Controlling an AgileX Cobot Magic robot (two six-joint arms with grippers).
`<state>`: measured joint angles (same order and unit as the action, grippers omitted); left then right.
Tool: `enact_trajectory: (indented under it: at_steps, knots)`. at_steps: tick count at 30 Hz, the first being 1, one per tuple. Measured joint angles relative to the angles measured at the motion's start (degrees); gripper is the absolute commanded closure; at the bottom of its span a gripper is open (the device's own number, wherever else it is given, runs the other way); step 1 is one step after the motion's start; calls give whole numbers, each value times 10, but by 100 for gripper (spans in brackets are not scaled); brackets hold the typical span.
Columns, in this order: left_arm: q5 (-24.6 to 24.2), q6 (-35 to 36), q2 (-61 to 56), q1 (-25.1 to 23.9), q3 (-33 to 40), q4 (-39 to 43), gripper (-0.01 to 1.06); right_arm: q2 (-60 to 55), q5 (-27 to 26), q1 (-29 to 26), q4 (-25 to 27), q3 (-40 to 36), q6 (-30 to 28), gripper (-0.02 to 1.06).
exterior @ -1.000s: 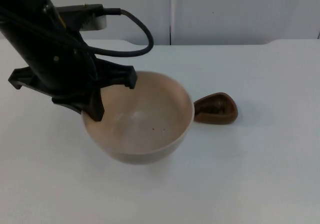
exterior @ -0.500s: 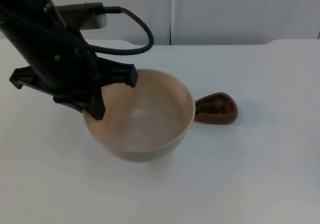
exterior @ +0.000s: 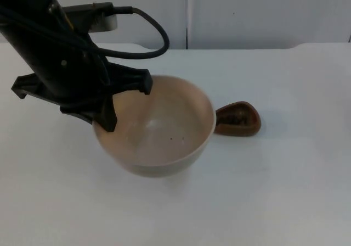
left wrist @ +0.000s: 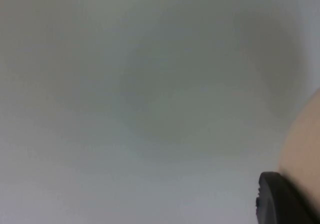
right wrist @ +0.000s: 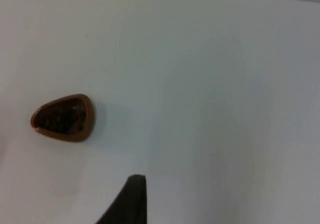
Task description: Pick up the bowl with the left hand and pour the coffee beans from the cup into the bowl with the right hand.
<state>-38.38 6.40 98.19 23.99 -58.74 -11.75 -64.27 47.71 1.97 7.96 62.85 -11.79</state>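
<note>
Right now my widest landmark is the white surface, which runs back to the grey partition wall. Above it, left of centre in the top view, I see the large round beige ceramic bowl; its pale wall also shows in the left wrist view. A couple of dark specks lie on the bowl's inner floor. My left arm comes down from the upper left, and the left gripper is at the bowl's left rim, its fingers clenched on that rim, one black finger reaching down inside the bowl. The bowl's base is clear of the surface. Just beside the bowl's right edge lies the small brown teardrop-shaped cup of coffee beans, resting on the surface with dark beans inside; the right wrist view shows it too. The right gripper hangs above the surface, apart from that cup, and I cannot tell how its fingers are set.
</note>
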Motion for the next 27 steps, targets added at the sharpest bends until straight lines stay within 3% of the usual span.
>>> enact_trajectory:
  at_steps: [10,22,27]
  knots:
    - [0,0,0,0,0,-9,105,-79,6,6,10,81,-17,-1]
    - [4,15,0,0,0,-33,105,-194,17,113,10,161,-34,-1]
    - [8,149,0,0,0,57,105,-255,19,167,-31,190,0,-1]
